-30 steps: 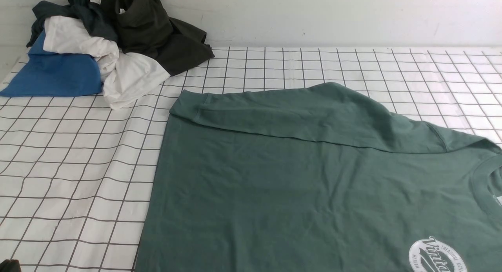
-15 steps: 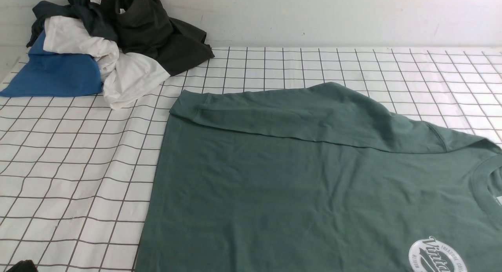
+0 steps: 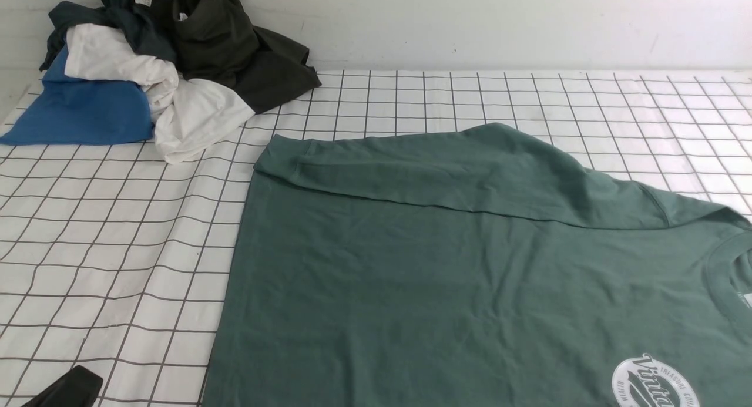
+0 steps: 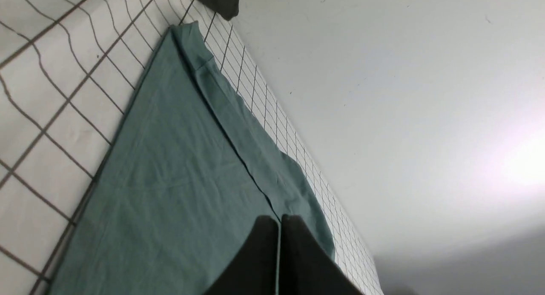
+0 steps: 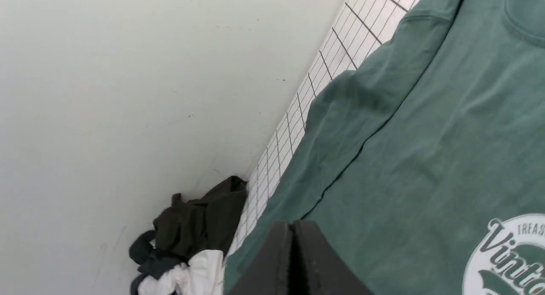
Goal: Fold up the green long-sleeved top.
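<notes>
The table is covered by a white cloth with a dark grid, wrinkled on the left. The green long-sleeved top lies flat across the near right, logo up, one sleeve folded along its far edge. In the far left corner a blue garment, a white garment and a dark olive-black garment are heaped together.

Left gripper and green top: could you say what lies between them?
Only bare checked tablecloth separates the left gripper from the green long-sleeved top in front view.
</notes>
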Robot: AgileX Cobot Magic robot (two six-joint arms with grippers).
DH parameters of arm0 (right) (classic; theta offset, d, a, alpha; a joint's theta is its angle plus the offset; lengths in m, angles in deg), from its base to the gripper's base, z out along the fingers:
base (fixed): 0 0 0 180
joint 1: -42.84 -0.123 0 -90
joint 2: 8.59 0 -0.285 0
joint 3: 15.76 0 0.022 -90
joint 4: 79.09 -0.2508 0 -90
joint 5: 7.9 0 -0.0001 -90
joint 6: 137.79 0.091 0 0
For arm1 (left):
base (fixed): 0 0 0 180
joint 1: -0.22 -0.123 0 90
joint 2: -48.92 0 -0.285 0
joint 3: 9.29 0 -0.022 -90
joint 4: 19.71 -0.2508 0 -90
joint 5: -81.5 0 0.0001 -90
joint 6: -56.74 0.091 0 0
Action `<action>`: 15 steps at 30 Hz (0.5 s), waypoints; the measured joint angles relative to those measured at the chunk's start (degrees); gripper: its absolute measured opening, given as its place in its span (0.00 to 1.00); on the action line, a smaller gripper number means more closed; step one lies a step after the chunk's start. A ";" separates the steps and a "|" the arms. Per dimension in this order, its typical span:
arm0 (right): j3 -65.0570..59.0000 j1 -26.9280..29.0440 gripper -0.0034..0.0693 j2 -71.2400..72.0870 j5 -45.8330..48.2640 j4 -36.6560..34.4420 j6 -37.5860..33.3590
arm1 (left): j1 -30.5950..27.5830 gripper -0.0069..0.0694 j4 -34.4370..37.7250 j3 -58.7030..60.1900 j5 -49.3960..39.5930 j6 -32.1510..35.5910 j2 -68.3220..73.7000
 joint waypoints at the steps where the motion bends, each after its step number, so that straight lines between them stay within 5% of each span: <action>1: 0.00 0.00 0.03 0.00 0.14 0.10 -1.47 | 0.00 0.08 0.07 0.00 0.11 1.22 0.00; 8: 4.09 0.00 0.03 -0.08 1.86 2.07 -17.10 | 0.00 0.08 -5.18 -10.84 -6.13 20.87 0.29; 11: 11.76 0.00 0.03 -4.78 1.00 6.86 -25.82 | 0.00 0.08 -12.63 -19.68 -12.73 25.55 6.07; 15: 27.25 0.00 0.03 -20.92 7.19 17.72 -36.74 | 0.00 0.08 -31.68 -36.23 -31.10 27.00 24.97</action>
